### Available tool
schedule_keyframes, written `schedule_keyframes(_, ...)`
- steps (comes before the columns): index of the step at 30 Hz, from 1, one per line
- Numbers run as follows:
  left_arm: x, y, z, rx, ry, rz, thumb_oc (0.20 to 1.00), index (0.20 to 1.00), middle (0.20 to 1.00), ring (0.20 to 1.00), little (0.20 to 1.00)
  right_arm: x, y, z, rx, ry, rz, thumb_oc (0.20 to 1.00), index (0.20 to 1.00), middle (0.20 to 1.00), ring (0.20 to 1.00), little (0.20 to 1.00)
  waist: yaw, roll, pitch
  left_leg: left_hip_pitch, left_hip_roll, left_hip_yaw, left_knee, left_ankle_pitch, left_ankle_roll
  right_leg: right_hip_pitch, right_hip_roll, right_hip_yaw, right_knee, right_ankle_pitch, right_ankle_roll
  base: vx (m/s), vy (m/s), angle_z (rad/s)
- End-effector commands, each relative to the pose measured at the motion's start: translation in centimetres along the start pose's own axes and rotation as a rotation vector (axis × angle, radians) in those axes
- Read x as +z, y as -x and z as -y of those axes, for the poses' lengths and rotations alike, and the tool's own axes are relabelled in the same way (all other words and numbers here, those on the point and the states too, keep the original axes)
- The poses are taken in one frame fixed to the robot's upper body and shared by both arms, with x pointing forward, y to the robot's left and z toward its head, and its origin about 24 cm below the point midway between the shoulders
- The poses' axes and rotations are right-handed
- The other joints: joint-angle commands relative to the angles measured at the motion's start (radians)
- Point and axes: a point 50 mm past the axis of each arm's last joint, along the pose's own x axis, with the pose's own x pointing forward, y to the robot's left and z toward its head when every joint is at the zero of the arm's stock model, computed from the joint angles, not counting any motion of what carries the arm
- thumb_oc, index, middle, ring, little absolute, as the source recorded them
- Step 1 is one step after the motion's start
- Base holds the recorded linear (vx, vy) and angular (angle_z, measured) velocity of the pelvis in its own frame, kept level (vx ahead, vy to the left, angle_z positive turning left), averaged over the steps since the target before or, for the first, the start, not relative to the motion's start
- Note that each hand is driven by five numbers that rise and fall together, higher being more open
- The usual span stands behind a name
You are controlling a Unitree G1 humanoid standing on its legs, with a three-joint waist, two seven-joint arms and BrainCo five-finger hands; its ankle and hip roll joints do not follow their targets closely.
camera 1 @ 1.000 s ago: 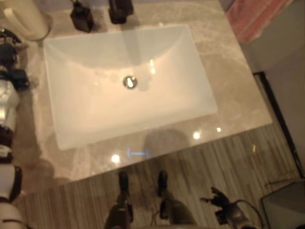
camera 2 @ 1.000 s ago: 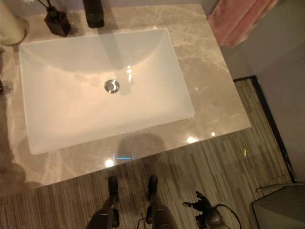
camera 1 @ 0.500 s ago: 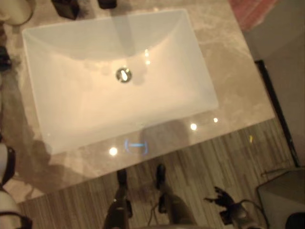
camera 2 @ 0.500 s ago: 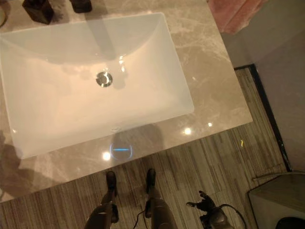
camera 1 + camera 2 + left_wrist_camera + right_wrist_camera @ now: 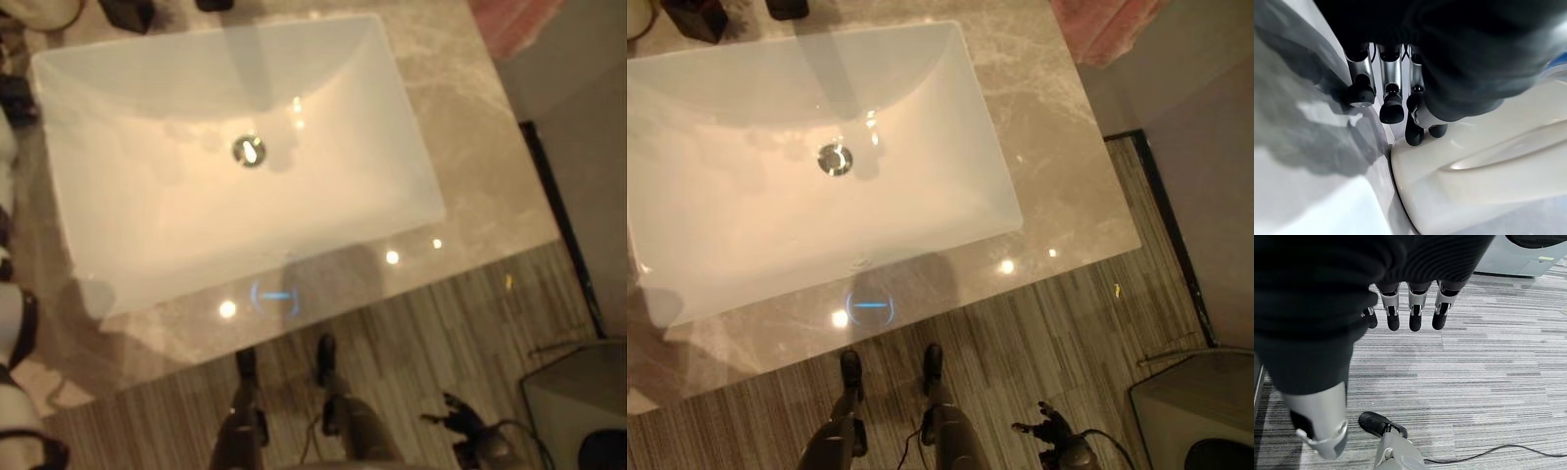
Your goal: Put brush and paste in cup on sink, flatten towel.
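A cream cup point(image 5: 41, 9) stands at the counter's far left corner, cut off by the picture's edge. My left hand point(image 5: 1391, 78) hangs close over a cream rounded rim point(image 5: 1459, 196), probably that cup; its fingers are relaxed and hold nothing. A pink towel point(image 5: 1107, 24) hangs past the counter's far right corner. Low by my right side, my right hand point(image 5: 1050, 431) hangs over the striped floor, and its wrist view shows the fingers point(image 5: 1415, 313) straight and empty. I cannot make out a brush or paste.
A white rectangular sink point(image 5: 245, 225) is set in the marble counter point(image 5: 470, 147). A dark square holder point(image 5: 691, 15) and the faucet's dark base point(image 5: 786, 8) stand behind it. A grey bin point(image 5: 578, 401) stands on the floor at the lower right.
The camera has moved, so the sink sits higher and further left in the picture and the cup is nearly cut off. My right hand still hangs by my side.
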Motion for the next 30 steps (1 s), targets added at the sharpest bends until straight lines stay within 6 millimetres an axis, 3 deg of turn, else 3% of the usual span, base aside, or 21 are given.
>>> schedule_keyframes(1,0.3,-0.1,2.3,-0.051,0.015,0.008,0.200,0.200,0.200,0.200,0.200,-1.0,0.3,2.1,-0.053,0.008,-0.036,1.000,1.000,1.000,1.000,1.000,-0.002,0.042,-0.006,0.027,0.011,-0.083,0.011,-0.064,0.017,0.006,-0.029,-0.046,-0.004,0.063,0.081,0.00,0.000,0.00)
schedule_keyframes(7,-0.6,0.0,2.0,-0.037,-0.008,-0.030,0.200,0.200,0.200,0.200,0.200,-1.5,0.4,1.9,-0.044,0.021,-0.055,1.000,1.000,1.000,1.000,1.000,0.001,0.045,-0.010,0.039,0.012,-0.083,0.011,-0.067,0.015,0.019,-0.030,-0.051,-0.004,0.053,0.078,0.00,0.000,0.00)
schedule_keyframes(12,-1.0,0.2,1.8,-0.047,-0.137,-0.027,0.200,0.200,0.200,0.200,0.200,-2.2,0.6,1.5,-0.036,0.016,-0.083,1.000,1.000,1.000,1.000,1.000,0.014,0.052,-0.010,0.063,0.010,-0.090,0.011,-0.069,0.013,0.049,-0.032,-0.061,-0.004,0.039,0.074,0.00,-0.010,0.00)
schedule_keyframes(16,-0.7,2.1,2.3,-0.093,-0.101,0.084,0.200,0.200,0.200,0.200,0.200,-3.4,0.9,0.9,-0.028,-0.026,-0.129,1.000,1.000,1.000,1.000,1.000,0.042,0.062,-0.004,0.095,0.006,-0.105,0.011,-0.073,0.014,0.091,-0.041,-0.076,-0.004,0.021,0.065,-0.02,-0.042,0.09)
schedule_keyframes(17,-1.3,4.0,1.2,-0.097,-0.118,0.136,0.200,0.200,0.200,0.200,0.200,-4.1,1.1,0.5,-0.025,-0.047,-0.152,1.000,1.000,1.000,1.000,1.000,0.066,0.064,0.005,0.122,0.005,-0.108,0.011,-0.079,0.013,0.121,-0.042,-0.083,-0.004,0.008,0.061,-0.02,-0.030,0.10)
schedule_keyframes(18,-1.5,4.1,1.0,-0.093,-0.118,0.132,0.200,0.200,0.200,0.200,0.200,-4.1,1.1,0.6,-0.026,-0.042,-0.152,1.000,1.000,1.000,1.000,1.000,0.060,0.067,-0.001,0.115,0.003,-0.109,0.011,-0.077,0.013,0.115,-0.044,-0.084,-0.004,0.009,0.061,-0.02,-0.039,0.05)
schedule_keyframes(20,-3.1,6.7,-0.4,-0.090,-0.131,0.130,0.200,0.200,0.200,0.200,0.200,-4.6,1.3,0.4,-0.030,-0.066,-0.165,1.000,1.000,1.000,1.000,1.000,0.082,0.068,-0.002,0.135,-0.001,-0.112,0.011,-0.082,0.013,0.137,-0.046,-0.087,-0.004,0.000,0.055,-0.01,-0.013,0.02)
schedule_keyframes(23,-6.3,11.9,-3.8,-0.031,-0.186,0.075,0.200,0.200,0.200,0.200,0.200,-5.9,1.8,-0.2,-0.027,-0.083,-0.205,1.000,1.000,1.000,1.000,1.000,0.118,0.073,-0.014,0.194,-0.003,-0.116,0.011,-0.100,0.013,0.200,-0.047,-0.097,-0.004,-0.025,0.045,-0.01,-0.035,0.02)
schedule_keyframes(24,-6.4,12.1,-3.9,-0.027,-0.188,0.071,0.200,0.200,0.200,0.200,0.200,-5.9,1.8,-0.1,-0.026,-0.077,-0.205,1.000,1.000,1.000,1.000,1.000,0.113,0.075,-0.015,0.196,-0.002,-0.115,0.011,-0.101,0.013,0.202,-0.047,-0.097,-0.004,-0.026,0.045,-0.01,-0.034,0.26)
schedule_keyframes(26,-7.4,14.5,-5.2,0.007,-0.230,0.046,0.200,0.200,0.200,0.200,0.200,-6.5,2.0,-0.6,-0.014,-0.073,-0.228,1.000,1.000,1.000,1.000,1.000,0.131,0.078,-0.023,0.234,-0.002,-0.120,0.011,-0.114,0.012,0.245,-0.043,-0.108,-0.004,-0.043,0.040,-0.01,-0.043,0.34)
schedule_keyframes(27,-8.3,17.0,-6.4,0.024,-0.264,0.008,0.200,0.200,0.200,0.200,0.200,-7.0,2.3,-0.6,-0.010,-0.065,-0.247,1.000,1.000,1.000,1.000,1.000,0.137,0.080,-0.034,0.265,-0.002,-0.125,0.011,-0.118,0.014,0.280,-0.042,-0.113,-0.004,-0.054,0.034,-0.02,-0.039,0.34)
schedule_keyframes(29,-8.8,18.2,-6.7,0.031,-0.269,-0.013,0.200,0.200,0.200,0.200,0.200,-7.3,2.4,-0.7,-0.006,-0.053,-0.260,1.000,1.000,1.000,1.000,1.000,0.144,0.082,-0.039,0.280,0.000,-0.126,0.011,-0.121,0.014,0.298,-0.042,-0.119,-0.004,-0.059,0.032,-0.03,-0.023,0.14)
schedule_keyframes(30,-9.4,19.9,-7.4,0.049,-0.284,-0.054,0.200,0.200,0.200,0.200,0.200,-7.4,2.4,-0.8,0.005,-0.034,-0.275,1.000,1.000,1.000,1.000,1.000,0.159,0.084,-0.049,0.310,0.001,-0.129,0.011,-0.126,0.016,0.334,-0.040,-0.129,-0.004,-0.073,0.027,-0.04,-0.031,0.08)
